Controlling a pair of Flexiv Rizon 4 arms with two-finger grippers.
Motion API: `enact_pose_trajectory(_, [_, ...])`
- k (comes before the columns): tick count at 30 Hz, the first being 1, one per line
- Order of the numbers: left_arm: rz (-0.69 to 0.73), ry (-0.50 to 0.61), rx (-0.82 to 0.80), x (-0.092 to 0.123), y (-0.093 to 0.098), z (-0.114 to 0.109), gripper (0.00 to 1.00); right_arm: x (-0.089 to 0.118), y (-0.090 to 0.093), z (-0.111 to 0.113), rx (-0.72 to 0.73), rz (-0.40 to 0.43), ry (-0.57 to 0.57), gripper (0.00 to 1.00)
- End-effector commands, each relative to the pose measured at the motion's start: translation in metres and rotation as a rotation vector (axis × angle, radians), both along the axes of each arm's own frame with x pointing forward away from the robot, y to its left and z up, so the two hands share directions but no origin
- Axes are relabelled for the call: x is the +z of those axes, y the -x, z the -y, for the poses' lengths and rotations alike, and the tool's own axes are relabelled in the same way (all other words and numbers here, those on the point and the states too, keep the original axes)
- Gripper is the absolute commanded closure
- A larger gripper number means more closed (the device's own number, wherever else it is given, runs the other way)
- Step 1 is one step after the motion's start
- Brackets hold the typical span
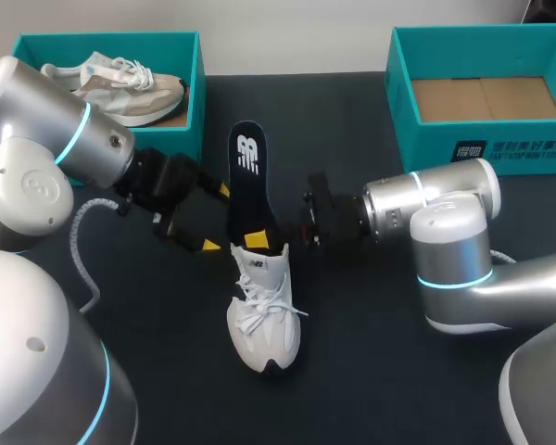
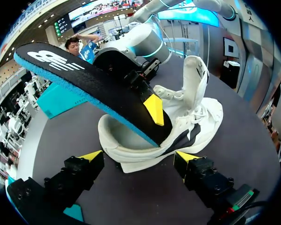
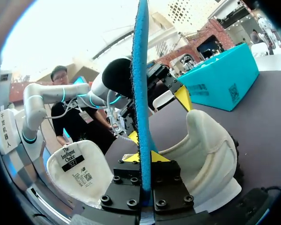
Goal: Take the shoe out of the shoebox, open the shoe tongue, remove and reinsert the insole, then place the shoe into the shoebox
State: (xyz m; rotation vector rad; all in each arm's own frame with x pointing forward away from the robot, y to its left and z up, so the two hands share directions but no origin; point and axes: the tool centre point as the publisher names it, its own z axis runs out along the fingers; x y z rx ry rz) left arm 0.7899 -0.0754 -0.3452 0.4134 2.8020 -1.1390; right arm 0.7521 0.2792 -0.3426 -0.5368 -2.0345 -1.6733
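On the table [image 1: 380,371], between our two arms, the white shoe [image 1: 264,311] stands on its sole with its toe toward us, outside both boxes. Its tongue [image 2: 196,75] stands up. Our right claw [image 1: 258,239] is clamped on the black insole [image 1: 248,171], one yellow tip on each face, close to the end that sits over the shoe's opening. From there the insole slants up and away past the heel, blue underside down. Our left claw [image 1: 215,219] hangs just beside the shoe's heel with its fingers spread wide, the shoe's side ahead of them, and grips nothing. At the far left the left box [image 1: 199,102] holds another shoe [image 1: 120,83]. At the far right stands the right box [image 1: 482,153].
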Motion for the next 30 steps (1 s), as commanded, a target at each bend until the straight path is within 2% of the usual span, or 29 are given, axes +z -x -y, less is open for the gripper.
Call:
enact_pose_trajectory(1, [0.001, -0.003, 0.001, 0.0, 0.001, 0.0, 0.0, -0.002, 0.004, -0.002, -0.007, -0.004, 0.008, 1.0])
enact_pose_trajectory(7, [0.001, -0.003, 0.001, 0.0, 0.001, 0.0, 0.0, 0.01, -0.001, 0.005, -0.025, 0.024, 0.021, 1.0])
enact_pose_trajectory(10, [0.001, -0.003, 0.001, 0.0, 0.001, 0.0, 0.0, 0.014, -0.004, 0.008, -0.024, 0.032, 0.029, 0.78])
enact_pose_trajectory(16, [0.001, -0.003, 0.001, 0.0, 0.001, 0.0, 0.0, 0.019, -0.009, 0.01, -0.022, 0.048, 0.035, 0.66])
enact_pose_trajectory(22, [0.001, -0.003, 0.001, 0.0, 0.001, 0.0, 0.0, 0.025, -0.02, 0.013, -0.016, 0.055, 0.041, 0.71])
enact_pose_trajectory(24, [0.001, -0.003, 0.001, 0.0, 0.001, 0.0, 0.0, 0.025, -0.023, 0.015, -0.011, 0.049, 0.041, 0.8])
enact_pose_trajectory(25, [0.001, -0.003, 0.001, 0.0, 0.001, 0.0, 0.0, 0.024, -0.025, 0.016, -0.001, 0.035, 0.036, 1.0])
enact_pose_trajectory(30, [0.001, -0.003, 0.001, 0.0, 0.001, 0.0, 0.0, 0.017, -0.029, 0.016, 0.043, -0.01, 0.049, 1.0])
